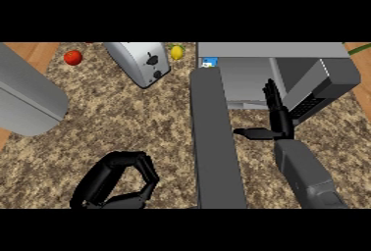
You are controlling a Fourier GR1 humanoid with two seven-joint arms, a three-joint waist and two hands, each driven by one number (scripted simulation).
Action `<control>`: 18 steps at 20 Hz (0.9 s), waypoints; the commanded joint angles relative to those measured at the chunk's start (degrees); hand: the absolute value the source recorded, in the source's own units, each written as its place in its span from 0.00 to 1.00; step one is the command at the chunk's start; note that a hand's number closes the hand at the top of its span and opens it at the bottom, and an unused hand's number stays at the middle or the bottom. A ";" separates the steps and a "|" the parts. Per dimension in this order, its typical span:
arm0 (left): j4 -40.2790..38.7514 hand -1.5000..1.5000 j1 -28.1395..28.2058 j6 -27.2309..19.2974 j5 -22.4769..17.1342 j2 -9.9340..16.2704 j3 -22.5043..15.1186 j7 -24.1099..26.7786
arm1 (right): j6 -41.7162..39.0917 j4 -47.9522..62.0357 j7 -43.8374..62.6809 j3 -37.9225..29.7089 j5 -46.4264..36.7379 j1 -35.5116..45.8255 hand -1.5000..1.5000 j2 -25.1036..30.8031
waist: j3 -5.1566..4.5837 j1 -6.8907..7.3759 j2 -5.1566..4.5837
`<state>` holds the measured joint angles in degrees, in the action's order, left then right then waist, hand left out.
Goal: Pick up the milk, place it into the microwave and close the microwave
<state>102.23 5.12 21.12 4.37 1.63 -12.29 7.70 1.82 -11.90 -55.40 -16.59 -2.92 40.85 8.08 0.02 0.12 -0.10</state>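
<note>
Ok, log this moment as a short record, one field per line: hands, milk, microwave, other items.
left hand: low at the view's left, fingers curled, holding nothing
right hand: fingers straight, raised in front of the microwave's opening
milk: small blue and white carton just visible at the microwave's left corner
microwave: interior visible
microwave door: open, swung out toward the robot
other items: toaster, tomato, lemon along the counter's far edge

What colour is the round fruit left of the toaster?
Red, clearest in the head view: the round fruit sits on the counter left of the toaster.
</note>
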 commanded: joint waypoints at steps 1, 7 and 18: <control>-6.29 1.00 -3.58 0.13 0.66 -1.07 -0.44 -0.81 | -2.28 -5.95 -0.73 1.83 0.23 -5.35 0.00 -1.05 | -0.08 -1.13 0.44; -14.07 1.00 -7.39 -4.88 8.32 -1.61 -7.28 1.63 | -6.09 -16.05 0.82 5.52 -0.45 -15.53 0.00 0.74 | -0.17 -2.57 0.73; -28.85 1.00 -14.15 -8.85 4.04 -1.62 -19.58 4.18 | -9.36 -48.88 10.96 9.65 3.29 -35.69 0.00 1.48 | -0.22 -3.07 0.55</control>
<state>78.57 -6.19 14.57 10.63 0.18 -27.12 11.07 -6.04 -49.42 -47.95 -8.11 -1.17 12.13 9.18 -0.18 -2.70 0.57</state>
